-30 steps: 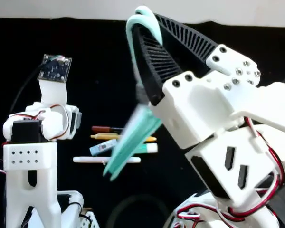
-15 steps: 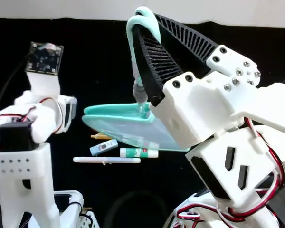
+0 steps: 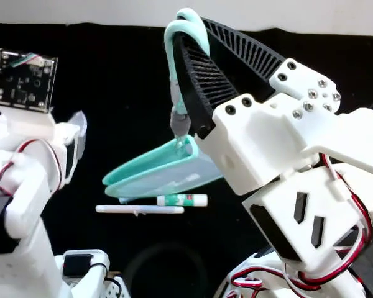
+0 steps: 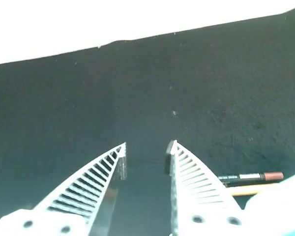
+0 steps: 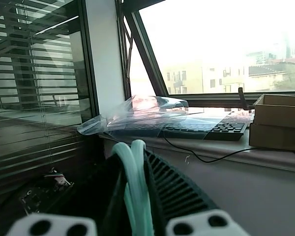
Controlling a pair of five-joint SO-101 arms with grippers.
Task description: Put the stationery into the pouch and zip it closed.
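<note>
And there the right gripper was, raised high, its two black ribbed fingers pressed together on the teal strap of the pouch. From its own wrist view the pinch was plain: the strap ran up between the fingers, with the right gripper clamped on it and no gap showing. The pouch dangled well below the fingertips, off the table and hooked to the strap at its zip end. It hung tilted, the end away from the strap sagging lower and out to the side. Whether the zip was open or shut could not be told.

Further below that hand, down on the black table, lay a white tube with a green label. Just beside it was a long white pen. Both lay flat under the hanging pouch, neither one touching it.

Over to the left gripper: jaws parted, nothing between them, held above the table. Close beside the outer edge of one finger a brown-capped pen and a yellow pencil lay side by side on the cloth, out of that hand's grasp
</note>
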